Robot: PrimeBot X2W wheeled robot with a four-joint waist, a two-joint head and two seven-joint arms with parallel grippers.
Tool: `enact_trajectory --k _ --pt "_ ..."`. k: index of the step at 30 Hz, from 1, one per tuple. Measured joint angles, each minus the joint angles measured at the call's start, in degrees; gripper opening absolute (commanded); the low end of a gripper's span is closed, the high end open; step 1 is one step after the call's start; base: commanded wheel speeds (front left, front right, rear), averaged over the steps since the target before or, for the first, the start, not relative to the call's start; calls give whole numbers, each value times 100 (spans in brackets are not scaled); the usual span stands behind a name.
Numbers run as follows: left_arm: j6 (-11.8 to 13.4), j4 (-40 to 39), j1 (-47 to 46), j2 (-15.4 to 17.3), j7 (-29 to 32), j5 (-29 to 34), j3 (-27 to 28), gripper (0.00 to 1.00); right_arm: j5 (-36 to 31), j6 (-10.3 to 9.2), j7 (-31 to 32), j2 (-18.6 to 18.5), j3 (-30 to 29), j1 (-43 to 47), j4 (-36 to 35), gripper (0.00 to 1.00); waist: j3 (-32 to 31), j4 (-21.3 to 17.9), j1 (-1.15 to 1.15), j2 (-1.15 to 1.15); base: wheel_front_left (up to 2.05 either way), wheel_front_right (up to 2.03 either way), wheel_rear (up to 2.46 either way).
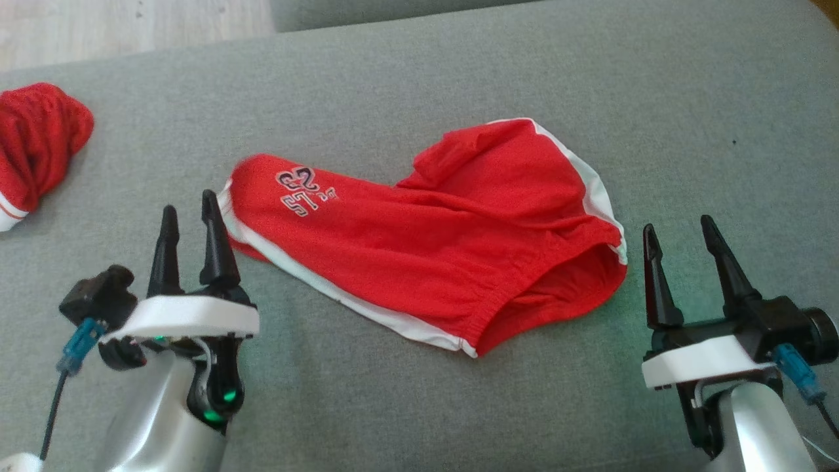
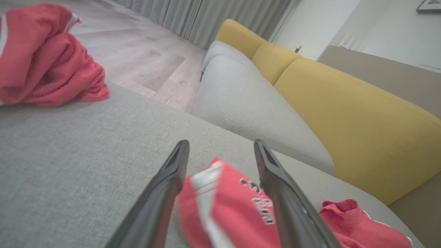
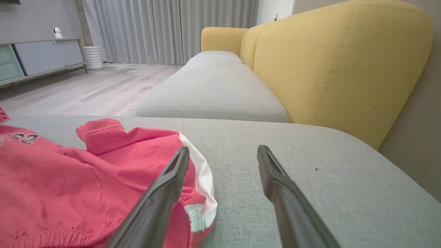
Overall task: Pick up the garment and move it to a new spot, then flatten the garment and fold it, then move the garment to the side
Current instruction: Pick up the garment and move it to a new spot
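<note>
Left gripper (image 1: 189, 201) of mine stands spread and empty, its fingertips just beside the white-trimmed leg hem of the red fabric shorts with white side stripes (image 1: 419, 249). These lie rumpled on the grey fabric cushion (image 1: 459, 78), between my two arms. My right gripper (image 1: 678, 223), likewise spread and empty, sits just beside their waistband. A crumpled red garment (image 1: 36, 141) lies well apart, far left.

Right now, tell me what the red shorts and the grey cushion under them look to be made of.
Red shorts: soft, matte cloth, likely a light knit; it creases limply and the waistband is gathered. Grey cushion: matte woven upholstery, going by its fine flecked weave; the fibre can't be told.
</note>
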Motion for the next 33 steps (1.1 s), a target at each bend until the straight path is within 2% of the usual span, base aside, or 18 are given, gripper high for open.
enact_trajectory --k 5,9,15,23,33 --pt "-208 -230 350 -59 -7 661 124 100 -81 0 0 0 -2 2 20 100 -190 93 -1 0 0 0 0" --pt "-205 -454 791 -67 -7 1226 188 100 -142 0 0 0 -12 33 23 100 -430 189 -1 0 0 0 0" --pt "-159 -740 1549 -188 -7 1686 219 100 -141 0 0 0 -13 532 10 100 -839 378 -2 0 0 0 0" --pt "5 -1136 2424 -315 -7 1990 378 100 100 0 0 9 153 1126 -192 100 -1252 594 -2 0 0 0 0" --pt "76 -1160 2683 -412 -7 2092 371 100 263 -1 0 10 205 1314 -254 100 -1397 641 -1 0 0 0 0"
